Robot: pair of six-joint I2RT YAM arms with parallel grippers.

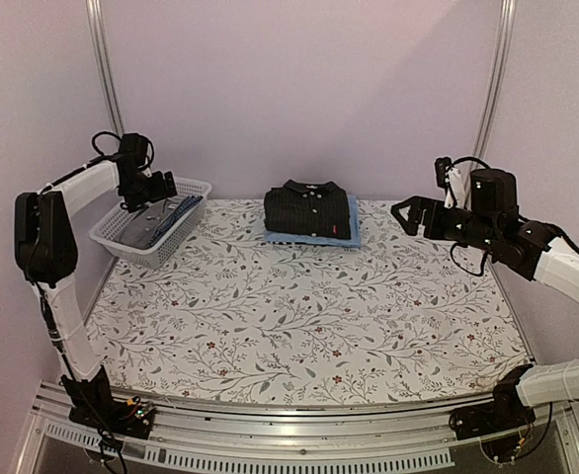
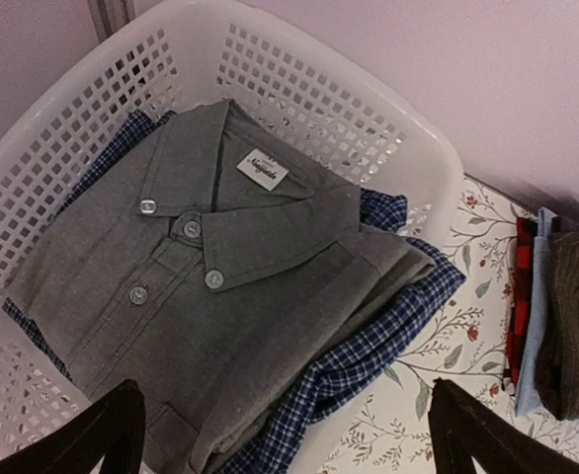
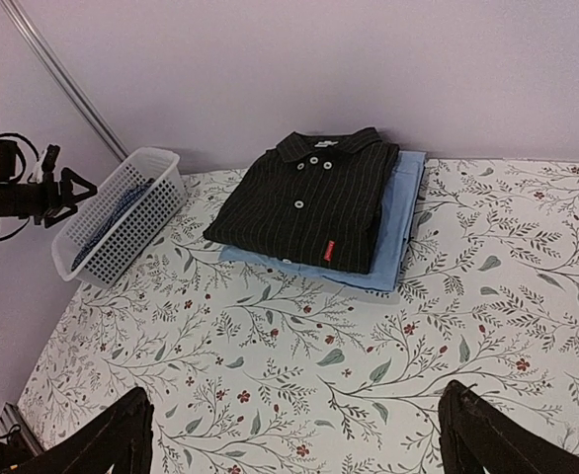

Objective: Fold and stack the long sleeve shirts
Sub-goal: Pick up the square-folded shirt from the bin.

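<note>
Parted, the left fingers (image 2: 102,434) hang above the basket (image 2: 309,89) holding the grey shirt (image 2: 220,306); right of the basket, black shirt (image 3: 309,193) tops light-blue shirt (image 3: 400,222), with parted right fingers (image 3: 487,434) beyond.

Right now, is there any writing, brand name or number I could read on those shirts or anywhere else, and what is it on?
The collar label of the grey shirt: one slanted dark word, too blurred to read.
The red tag on the black shirt: too small to show any writing.
No other text shows in any view.
</note>
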